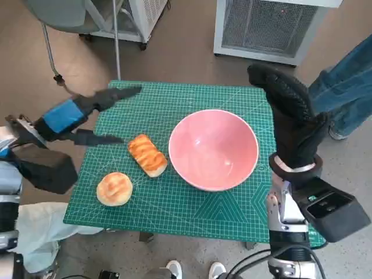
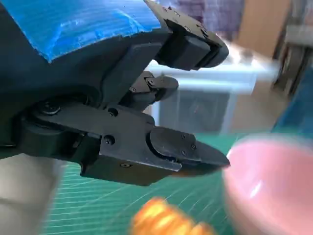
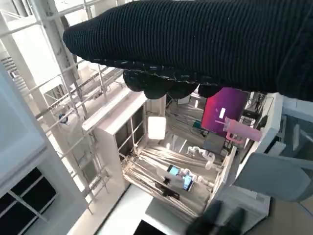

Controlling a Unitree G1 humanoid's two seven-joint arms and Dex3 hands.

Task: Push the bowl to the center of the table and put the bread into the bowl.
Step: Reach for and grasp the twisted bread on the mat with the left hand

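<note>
1. As the head view shows, the pink bowl (image 1: 213, 149) sits upright on the green cutting mat (image 1: 174, 200), right of the mat's middle, with nothing inside it.
2. The long bread (image 1: 147, 154), golden with ridged crust, lies on the mat just beside the bowl's left rim; whether the two touch cannot be told. The left wrist view shows it blurred (image 2: 164, 219) below the fingers, with the bowl's rim (image 2: 274, 186) to one side.
3. A round bun (image 1: 114, 188) lies on the mat near its front left corner, apart from the long bread.
4. The left hand (image 1: 87, 116) hovers at the mat's left edge, blue tape on its back. Its fingers (image 1: 119, 95) are spread apart, one set reaching over the mat's far left part, another (image 1: 96, 139) pointing toward the long bread without touching it. It holds nothing.
5. The right hand (image 1: 289, 113), in the black glove, stands raised at the mat's right edge beside the bowl, fingers extended upward and together. It holds nothing; it does not touch the bowl's rim.
6. A person's leg in blue jeans (image 1: 346, 87) stands on the floor right of the table. A white grilled unit (image 1: 264, 26) stands beyond the table.
</note>
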